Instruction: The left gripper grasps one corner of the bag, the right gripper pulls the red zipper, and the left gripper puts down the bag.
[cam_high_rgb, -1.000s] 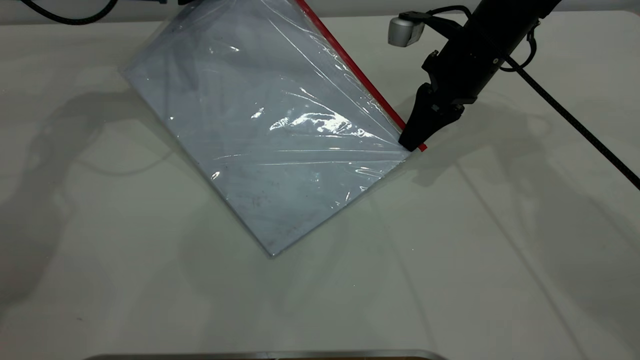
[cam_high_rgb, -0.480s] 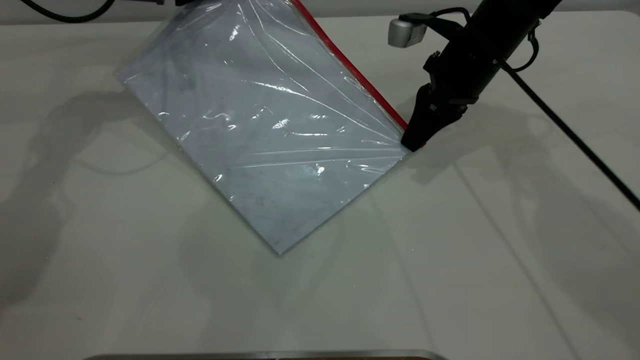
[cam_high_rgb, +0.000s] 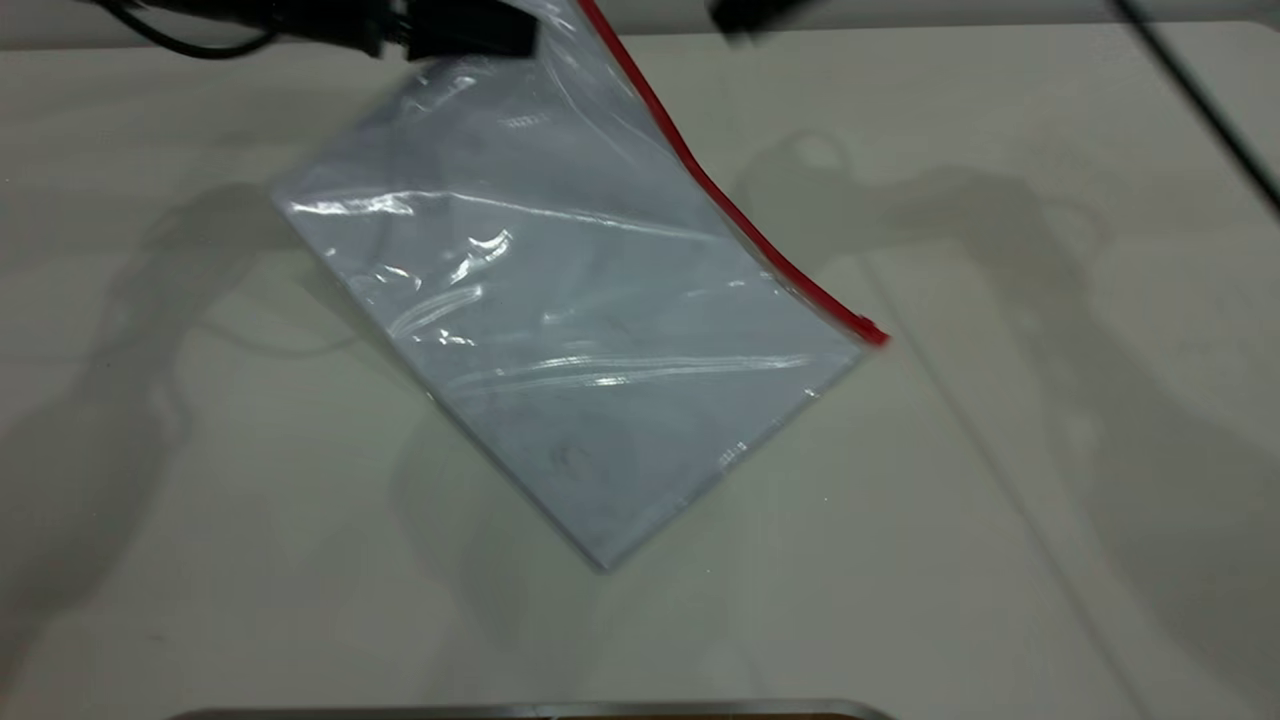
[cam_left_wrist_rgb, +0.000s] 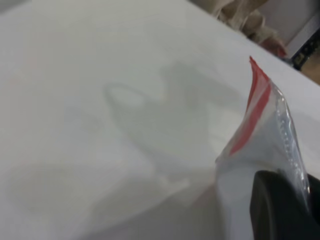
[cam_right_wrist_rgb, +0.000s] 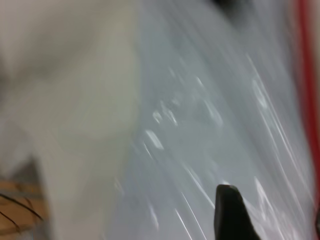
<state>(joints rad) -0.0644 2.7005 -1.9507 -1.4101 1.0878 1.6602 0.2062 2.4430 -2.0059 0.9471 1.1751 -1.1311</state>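
Exterior view: clear rectangular plastic bag (cam_high_rgb: 580, 330), far corner clenched in my left gripper (cam_high_rgb: 465, 35); thin red zipper strip (cam_high_rgb: 725, 200) along its right edge; white table (cam_high_rgb: 1000, 480) open around. Right gripper (cam_right_wrist_rgb: 235, 215): holding nothing.

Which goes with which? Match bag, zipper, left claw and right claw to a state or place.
1 bag
2 zipper
3 left claw
4 right claw

A red, along one bag edge
B up, off the bag
C clamped on the bag's far corner
D clear, near corner on the table

Pairs: 1-D, 2-A, 3-C, 4-B
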